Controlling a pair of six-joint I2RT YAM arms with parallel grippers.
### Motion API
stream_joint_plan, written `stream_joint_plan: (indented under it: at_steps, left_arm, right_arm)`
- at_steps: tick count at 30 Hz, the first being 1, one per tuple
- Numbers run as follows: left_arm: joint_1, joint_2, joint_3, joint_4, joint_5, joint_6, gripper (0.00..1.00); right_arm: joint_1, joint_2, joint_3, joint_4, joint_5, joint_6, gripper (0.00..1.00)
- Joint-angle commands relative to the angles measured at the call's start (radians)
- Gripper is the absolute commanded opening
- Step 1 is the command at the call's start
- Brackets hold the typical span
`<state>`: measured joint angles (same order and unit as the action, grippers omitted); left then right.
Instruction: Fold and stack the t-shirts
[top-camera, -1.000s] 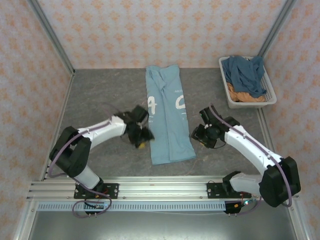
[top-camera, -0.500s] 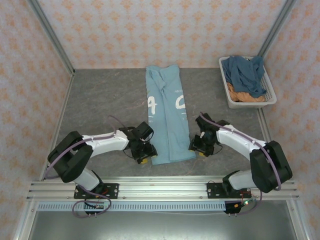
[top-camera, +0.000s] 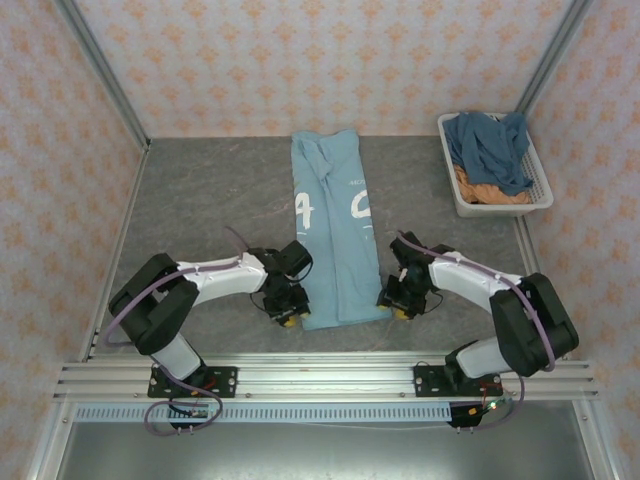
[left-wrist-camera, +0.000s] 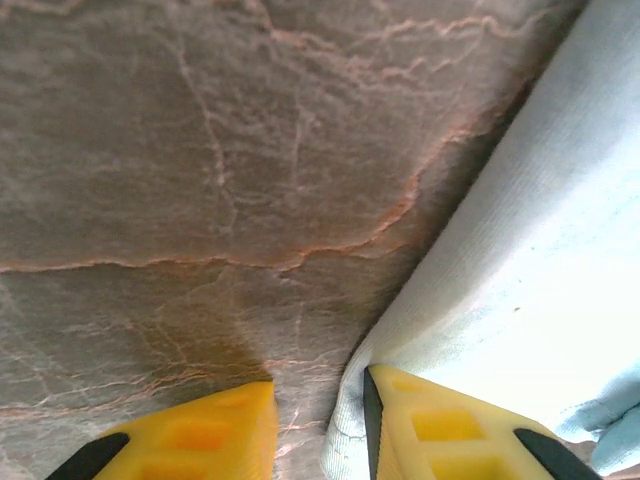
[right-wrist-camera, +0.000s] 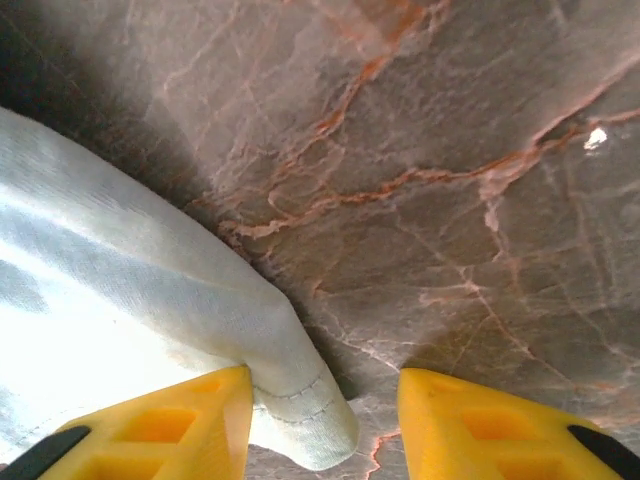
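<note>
A light blue t-shirt (top-camera: 335, 230) with white lettering lies folded lengthwise into a long strip mid-table. My left gripper (top-camera: 288, 312) is down at its near left corner. In the left wrist view the hem (left-wrist-camera: 350, 430) stands just inside the right yellow finger (left-wrist-camera: 450, 435), and bare table shows between the jaws; left gripper (left-wrist-camera: 320, 430) open. My right gripper (top-camera: 400, 305) is at the near right corner. The stitched corner (right-wrist-camera: 300, 410) lies against its left finger (right-wrist-camera: 160, 430), with a wide gap to the other finger; right gripper (right-wrist-camera: 325, 420) open. A slate-blue t-shirt (top-camera: 490, 145) lies over an orange one (top-camera: 480, 190).
The white slatted basket (top-camera: 543, 193) holding those two shirts stands at the back right by the wall. Grey marbled tabletop (top-camera: 200, 190) lies bare to the left of the strip. Patterned walls close in three sides; the arms' rail runs along the near edge.
Both grippers came down and in toward me, to the near corners of the light blue shirt. The left jaws have narrowed around the hem. The shirt has not shifted.
</note>
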<state>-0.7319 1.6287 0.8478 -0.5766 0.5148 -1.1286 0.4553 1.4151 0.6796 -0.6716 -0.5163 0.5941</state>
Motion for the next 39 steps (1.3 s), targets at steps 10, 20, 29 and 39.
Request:
stream_joint_plan:
  at_steps: [10,20,29,39]
  left_arm:
    - [-0.071,-0.017,-0.028,0.134,0.067,-0.005,0.45]
    - [-0.109,-0.029,-0.053,0.158,0.074,-0.046,0.43]
    - [-0.148,0.041,-0.002,0.242,0.061,-0.099,0.26]
    - [-0.153,-0.052,-0.085,0.077,0.001,-0.025,0.0]
  right_arm:
    - [0.093,0.05,0.002,0.095,-0.007,0.125,0.11]
    - [0.123,-0.022,-0.026,0.053,-0.022,0.197,0.0]
    - [0.131,-0.075,-0.055,0.016,-0.041,0.209,0.0]
    - [0.168,-0.122,-0.069,-0.075,-0.073,0.193,0.0]
